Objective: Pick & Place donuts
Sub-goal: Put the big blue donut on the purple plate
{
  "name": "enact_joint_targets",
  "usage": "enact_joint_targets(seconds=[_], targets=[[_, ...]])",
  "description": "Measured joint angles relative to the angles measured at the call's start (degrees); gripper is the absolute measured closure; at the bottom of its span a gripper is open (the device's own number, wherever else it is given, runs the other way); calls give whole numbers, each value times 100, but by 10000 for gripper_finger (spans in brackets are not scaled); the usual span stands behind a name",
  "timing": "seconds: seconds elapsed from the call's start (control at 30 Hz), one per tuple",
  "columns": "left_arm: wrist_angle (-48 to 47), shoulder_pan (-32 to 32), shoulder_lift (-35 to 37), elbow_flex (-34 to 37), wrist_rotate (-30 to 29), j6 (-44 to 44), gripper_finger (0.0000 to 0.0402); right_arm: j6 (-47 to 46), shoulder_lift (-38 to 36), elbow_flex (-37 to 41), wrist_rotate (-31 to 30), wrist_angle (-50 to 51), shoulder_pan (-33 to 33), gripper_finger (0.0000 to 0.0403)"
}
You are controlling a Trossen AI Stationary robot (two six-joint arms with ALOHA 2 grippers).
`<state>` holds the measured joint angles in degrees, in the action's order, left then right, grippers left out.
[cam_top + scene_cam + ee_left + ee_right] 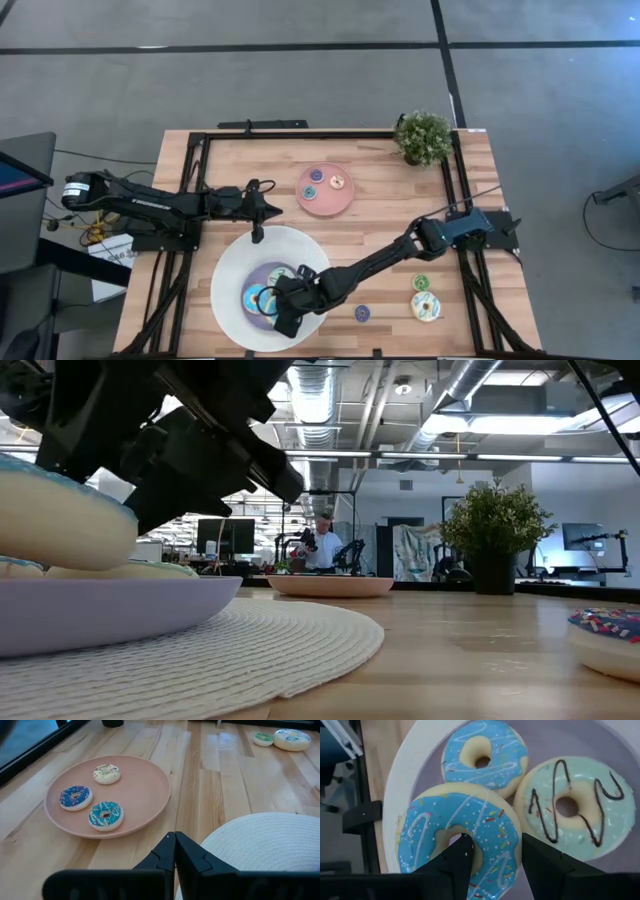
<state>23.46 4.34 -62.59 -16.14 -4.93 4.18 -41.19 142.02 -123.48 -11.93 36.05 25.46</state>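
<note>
My right gripper [495,845] is over the lavender plate on the big white placemat, near the table's front, shut on a blue sprinkled donut [435,827]. Below it in the plate lie a blue donut with white lines [485,755] and a pale green donut with dark zigzag [575,805]. The held donut overlaps both in the right wrist view. My left gripper [175,840] is shut and holds nothing, just past the placemat's far edge. My right gripper has one finger [462,852] in the blue sprinkled donut's hole and the other [535,852] outside its rim, with the ring's side [497,835] between them. The fingers slant down from the table's right. The donut lies about flat; whether it rests on the donuts below I cannot tell.
A pink plate [325,190] with three small donuts stands at the table's far middle. A potted plant [423,137] is at the far right corner. On the bare wood at the front right lie a purple donut [362,313], a green one [421,283] and a white sprinkled one [426,306].
</note>
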Motion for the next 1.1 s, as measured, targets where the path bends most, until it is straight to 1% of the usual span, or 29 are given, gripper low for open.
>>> enact_joint_targets(seconds=[0.33,0.53,0.73,0.77,0.9,1.1], targets=[[64,-2,0,0,2,15,401,-237,0,-2,-12,247,-7,251],[125,0,0,0,-50,-76,401,-388,49,-6,30,226,-7,251],[153,0,0,0,-55,-85,401,-684,303,-9,583,-112,-55,251],[153,0,0,0,-55,-89,401,-684,306,-9,604,-106,-76,251],[154,0,0,0,-28,-93,401,-658,298,-4,432,-55,-84,251],[153,0,0,0,-4,-93,402,-683,203,-4,201,299,-80,251]])
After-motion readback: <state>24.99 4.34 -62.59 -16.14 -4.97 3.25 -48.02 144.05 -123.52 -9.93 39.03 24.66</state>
